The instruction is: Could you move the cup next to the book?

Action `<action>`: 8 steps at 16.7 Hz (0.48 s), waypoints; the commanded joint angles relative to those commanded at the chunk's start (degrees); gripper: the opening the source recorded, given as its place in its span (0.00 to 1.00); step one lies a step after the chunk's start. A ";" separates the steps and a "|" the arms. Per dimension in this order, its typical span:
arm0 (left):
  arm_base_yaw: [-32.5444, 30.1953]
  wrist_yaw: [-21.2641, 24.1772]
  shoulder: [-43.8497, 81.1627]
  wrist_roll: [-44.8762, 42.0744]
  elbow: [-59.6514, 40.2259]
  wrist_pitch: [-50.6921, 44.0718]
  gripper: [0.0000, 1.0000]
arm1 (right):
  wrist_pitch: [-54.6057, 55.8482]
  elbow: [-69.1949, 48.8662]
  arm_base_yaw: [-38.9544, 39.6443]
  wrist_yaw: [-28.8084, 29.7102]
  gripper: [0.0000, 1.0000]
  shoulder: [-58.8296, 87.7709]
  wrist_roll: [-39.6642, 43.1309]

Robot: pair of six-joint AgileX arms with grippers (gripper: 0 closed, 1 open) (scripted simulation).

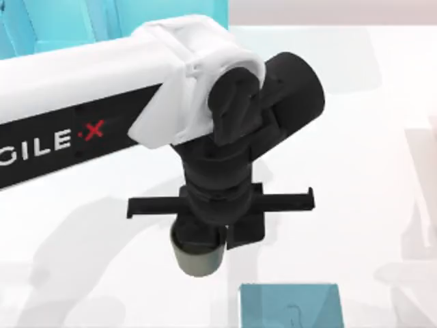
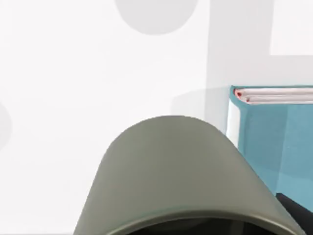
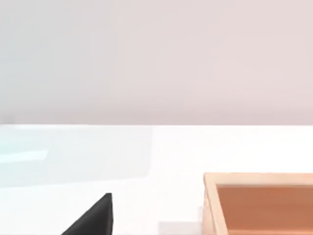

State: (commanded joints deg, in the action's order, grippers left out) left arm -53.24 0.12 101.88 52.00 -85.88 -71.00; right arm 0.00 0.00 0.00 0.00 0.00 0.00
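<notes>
Reaching over the white table (image 1: 355,171), the left pincer (image 1: 205,239) points straight down with the cup (image 1: 198,258) pinched at its tip. The book (image 1: 290,305) lies flat just beside the pincer, close to the cup but apart from it. From the left wrist, the cup's grey wall sits near the book's spine corner.

A tan wooden box (image 3: 259,203) stands near the right arm.

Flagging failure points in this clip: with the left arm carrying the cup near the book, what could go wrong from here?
1. The cup hangs under the left gripper close to the book; lowering may clip the book's edge and tip it.
2. The arm hides the grip from above, so a slip could go unseen.
</notes>
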 joint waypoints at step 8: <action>0.81 0.00 0.57 -0.88 11.82 13.17 0.00 | 0.00 0.00 0.00 0.00 1.00 0.00 0.00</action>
State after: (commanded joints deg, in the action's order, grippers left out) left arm -52.44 0.12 102.45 51.11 -74.06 -57.84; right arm 0.00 0.00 0.00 0.00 0.00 0.00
